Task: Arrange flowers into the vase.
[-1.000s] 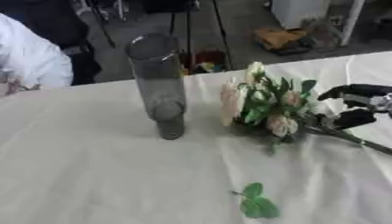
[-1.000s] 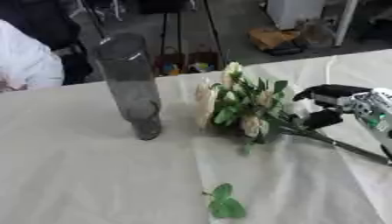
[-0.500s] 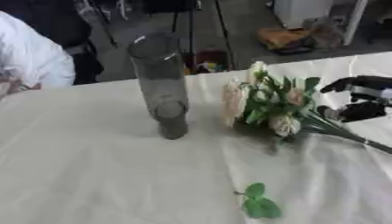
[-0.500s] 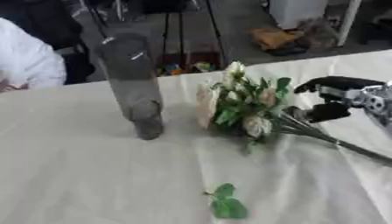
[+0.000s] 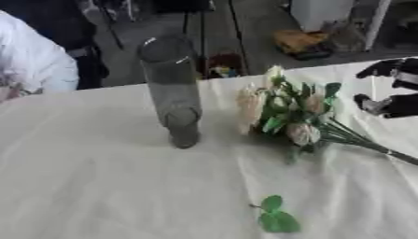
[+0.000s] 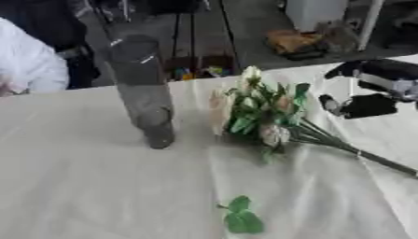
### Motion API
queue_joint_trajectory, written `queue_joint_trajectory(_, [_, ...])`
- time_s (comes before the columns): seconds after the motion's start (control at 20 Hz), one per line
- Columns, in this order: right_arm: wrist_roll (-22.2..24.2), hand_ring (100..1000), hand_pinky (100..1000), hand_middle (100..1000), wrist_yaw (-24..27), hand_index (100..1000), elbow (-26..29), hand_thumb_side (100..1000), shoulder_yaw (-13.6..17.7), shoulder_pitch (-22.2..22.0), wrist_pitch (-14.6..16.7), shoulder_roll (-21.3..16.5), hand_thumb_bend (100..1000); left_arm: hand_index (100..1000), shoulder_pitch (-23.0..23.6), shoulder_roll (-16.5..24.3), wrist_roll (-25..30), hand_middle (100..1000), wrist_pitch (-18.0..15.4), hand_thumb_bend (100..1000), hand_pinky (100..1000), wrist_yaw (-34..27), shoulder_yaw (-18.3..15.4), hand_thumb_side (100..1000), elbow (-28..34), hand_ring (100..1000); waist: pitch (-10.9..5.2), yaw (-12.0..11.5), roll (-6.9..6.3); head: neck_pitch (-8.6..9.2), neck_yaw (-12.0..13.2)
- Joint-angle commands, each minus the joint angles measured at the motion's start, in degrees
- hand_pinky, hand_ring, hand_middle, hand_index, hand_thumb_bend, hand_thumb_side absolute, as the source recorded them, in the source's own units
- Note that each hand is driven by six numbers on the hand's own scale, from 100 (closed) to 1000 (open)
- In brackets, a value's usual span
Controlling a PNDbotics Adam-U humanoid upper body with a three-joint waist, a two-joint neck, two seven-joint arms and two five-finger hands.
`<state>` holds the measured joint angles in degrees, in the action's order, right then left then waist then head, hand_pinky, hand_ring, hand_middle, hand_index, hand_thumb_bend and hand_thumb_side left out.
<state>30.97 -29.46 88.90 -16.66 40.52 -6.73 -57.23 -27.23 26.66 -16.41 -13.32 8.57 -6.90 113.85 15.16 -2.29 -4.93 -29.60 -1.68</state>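
while flowers (image 6: 257, 116) lie beside the vase (image 6: 143, 88), right hand (image 6: 372, 88) hovers.

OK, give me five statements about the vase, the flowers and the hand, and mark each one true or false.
1. The glass vase stands upright on the table. True.
2. The bouquet of flowers is already in the vase. False: it lies on the tablecloth to the right of the vase, stems pointing right.
3. The right hand is at the right edge, near the bouquet's stems. True.
4. A loose green leaf sprig lies on the cloth nearer the camera than the bouquet. True.
5. The left hand is holding the vase. False: no left hand shows in either view, and nothing touches the vase.
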Motion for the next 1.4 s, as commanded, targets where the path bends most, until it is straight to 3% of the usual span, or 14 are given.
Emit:
queue_joint_trajectory(0.05, [0.5,958,765,933,1.0,957,1.5,791,0.6,-0.2,-0.8,-2.4,182,980,-0.6,1.0,0.2,941,0.0,100,865,0.0,-0.1,1000,0.7,985,-1.04,-0.2,0.12,0.37,-0.2])
queue_joint_trajectory(0.5, [2.0,971,780,947,2.3,968,2.1,737,-0.2,-2.7,-1.8,-2.3,361,981,-0.8,0.8,0.2,942,-0.1,100,864,-0.4,-0.1,1000,0.7,985,-0.89,0.0,-0.39,0.45,-0.6])
queue_joint_trajectory(1.4, [1.1,952,766,926,-0.3,949,-9.5,715,-3.2,1.3,1.1,3.9,328,980,-1.1,-0.2,0.5,943,0.0,100,863,-0.9,0.1,1000,0.7,986,0.01,-0.5,-1.27,1.29,-1.5])
